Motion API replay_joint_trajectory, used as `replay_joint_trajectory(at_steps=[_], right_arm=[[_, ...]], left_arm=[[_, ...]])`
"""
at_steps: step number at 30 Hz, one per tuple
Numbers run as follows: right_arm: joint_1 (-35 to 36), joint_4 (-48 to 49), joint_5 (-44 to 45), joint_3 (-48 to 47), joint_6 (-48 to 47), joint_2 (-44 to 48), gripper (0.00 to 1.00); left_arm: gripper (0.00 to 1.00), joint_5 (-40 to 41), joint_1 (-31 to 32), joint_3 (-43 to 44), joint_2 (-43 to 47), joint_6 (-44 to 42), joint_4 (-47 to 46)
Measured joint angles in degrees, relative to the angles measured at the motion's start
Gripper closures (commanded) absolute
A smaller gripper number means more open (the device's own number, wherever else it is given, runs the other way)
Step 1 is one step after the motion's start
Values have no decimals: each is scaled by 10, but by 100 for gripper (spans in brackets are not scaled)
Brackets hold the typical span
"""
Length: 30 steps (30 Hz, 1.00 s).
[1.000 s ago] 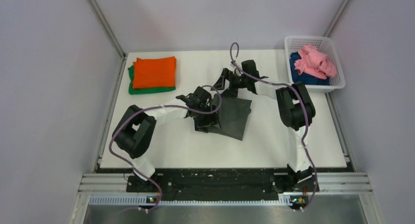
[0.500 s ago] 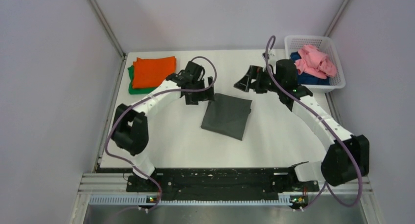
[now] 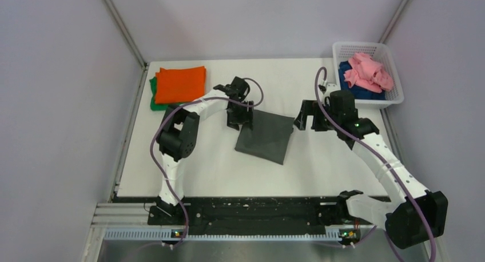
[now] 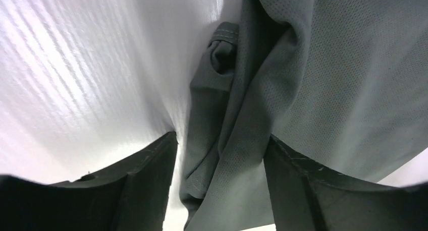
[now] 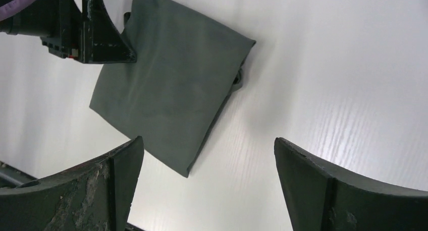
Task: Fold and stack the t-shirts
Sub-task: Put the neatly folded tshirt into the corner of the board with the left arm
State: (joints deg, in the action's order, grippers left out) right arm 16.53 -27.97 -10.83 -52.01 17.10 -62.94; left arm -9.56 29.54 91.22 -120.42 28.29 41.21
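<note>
The left claw (image 4: 219, 140) is partly open around the bunched edge of the folded dark grey cloth t-shirt (image 3: 266, 137), maybe to pinch it. The right claw (image 5: 207, 142) hangs wide open just beside it

1. A folded dark grey t-shirt (image 5: 171, 95) lies flat on the white tabletop (image 5: 328, 79).
2. The right tool (image 5: 206, 145) has its jaws wide apart, gripping nothing, clear of the shirt.
3. The left tool (image 5: 93, 39) sits at the shirt's upper-left corner.

The dark grey t-shirt (image 4: 323, 74) is matt, finely meshed cloth.
</note>
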Motion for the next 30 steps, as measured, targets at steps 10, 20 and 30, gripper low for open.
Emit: replay_joint_trajectory(at_steps=[10, 20, 30], right_arm=[[-2, -31, 76, 0, -16, 7, 1], [-5, -34, 125, 0, -31, 2, 1], [-5, -35, 155, 0, -35, -1, 1]], left_arm=[[100, 81, 61, 20, -15, 25, 41], [100, 326, 54, 213, -103, 46, 177], [100, 485, -42, 271, -102, -46, 148]])
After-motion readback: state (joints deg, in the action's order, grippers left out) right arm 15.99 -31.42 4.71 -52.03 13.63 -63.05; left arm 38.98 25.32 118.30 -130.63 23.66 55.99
